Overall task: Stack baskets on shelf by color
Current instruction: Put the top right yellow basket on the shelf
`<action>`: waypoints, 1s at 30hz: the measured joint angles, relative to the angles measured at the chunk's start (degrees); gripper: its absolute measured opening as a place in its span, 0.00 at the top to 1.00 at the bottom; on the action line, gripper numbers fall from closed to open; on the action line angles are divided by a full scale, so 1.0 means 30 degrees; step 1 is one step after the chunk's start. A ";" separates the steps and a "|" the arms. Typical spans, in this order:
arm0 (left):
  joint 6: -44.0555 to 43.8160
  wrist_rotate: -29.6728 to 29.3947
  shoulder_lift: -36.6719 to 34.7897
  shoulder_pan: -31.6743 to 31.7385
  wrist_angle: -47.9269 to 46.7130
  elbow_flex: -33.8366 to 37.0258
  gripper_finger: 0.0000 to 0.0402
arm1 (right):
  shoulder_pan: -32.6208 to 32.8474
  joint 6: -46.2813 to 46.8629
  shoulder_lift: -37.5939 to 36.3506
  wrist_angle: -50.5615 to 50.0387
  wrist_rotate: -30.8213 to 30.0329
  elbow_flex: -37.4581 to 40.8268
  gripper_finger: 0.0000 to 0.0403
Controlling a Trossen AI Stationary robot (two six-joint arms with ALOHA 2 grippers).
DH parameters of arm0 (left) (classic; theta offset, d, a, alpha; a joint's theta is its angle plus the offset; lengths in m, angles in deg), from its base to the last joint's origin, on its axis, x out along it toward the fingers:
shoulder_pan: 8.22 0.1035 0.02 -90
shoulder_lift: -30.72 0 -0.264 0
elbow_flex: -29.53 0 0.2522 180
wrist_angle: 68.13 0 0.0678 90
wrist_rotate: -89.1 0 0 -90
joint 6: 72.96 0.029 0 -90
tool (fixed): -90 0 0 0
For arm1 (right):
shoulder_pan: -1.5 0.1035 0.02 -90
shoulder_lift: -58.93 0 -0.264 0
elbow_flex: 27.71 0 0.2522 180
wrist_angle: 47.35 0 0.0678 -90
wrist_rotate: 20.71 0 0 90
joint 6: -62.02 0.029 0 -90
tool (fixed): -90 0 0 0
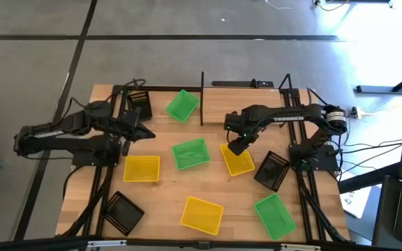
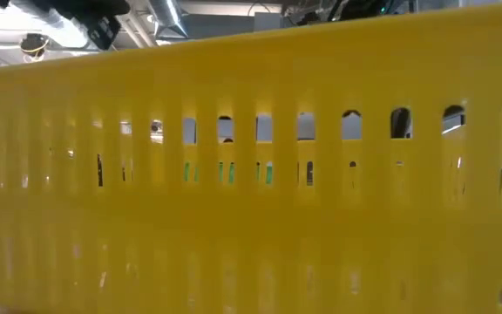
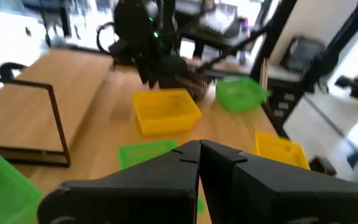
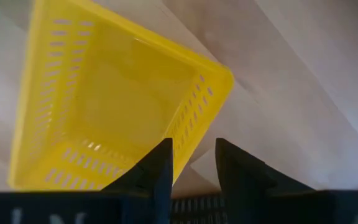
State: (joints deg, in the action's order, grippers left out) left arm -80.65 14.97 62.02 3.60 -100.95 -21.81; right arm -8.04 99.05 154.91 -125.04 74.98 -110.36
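Only right wrist shows right tool point(image 4: 191, 163) straddling yellow basket point(image 4: 104, 93) wall.

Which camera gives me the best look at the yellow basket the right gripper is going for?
The right wrist view: the yellow basket fills it, with the open right gripper straddling its wall. The high view shows where it lies on the table. The left wrist view shows it farther off. The low view doesn't show it.
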 joint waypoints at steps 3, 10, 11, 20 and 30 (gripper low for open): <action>0.0264 -0.0166 0.1483 -0.0389 -0.1752 -0.1623 1.00 | 0.0000 0.0018 0.0423 -0.0012 -0.0008 0.0000 0.70; 0.0759 -0.0473 0.3491 -0.1433 -0.2415 -0.3282 1.00 | -0.0035 0.0034 0.1153 0.0000 -0.1316 0.0000 0.70; 0.0819 -0.0533 0.3631 -0.1576 -0.2499 -0.3333 1.00 | -0.0039 0.0028 0.1307 0.0034 -0.1319 0.0000 0.70; 0.0673 -0.2529 0.4212 -0.3062 -0.2361 -0.3498 1.00 | -0.0036 -0.1135 0.3174 0.0748 -0.1370 0.0000 0.70; 0.0612 -0.3010 0.4205 -0.3392 -0.2475 -0.3498 1.00 | -0.0036 -0.2576 0.4266 0.1669 -0.1269 -0.0024 0.94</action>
State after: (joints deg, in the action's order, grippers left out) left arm -78.81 5.94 74.64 -6.57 -108.37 -32.31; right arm -8.15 91.32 167.71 -120.04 71.17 -110.43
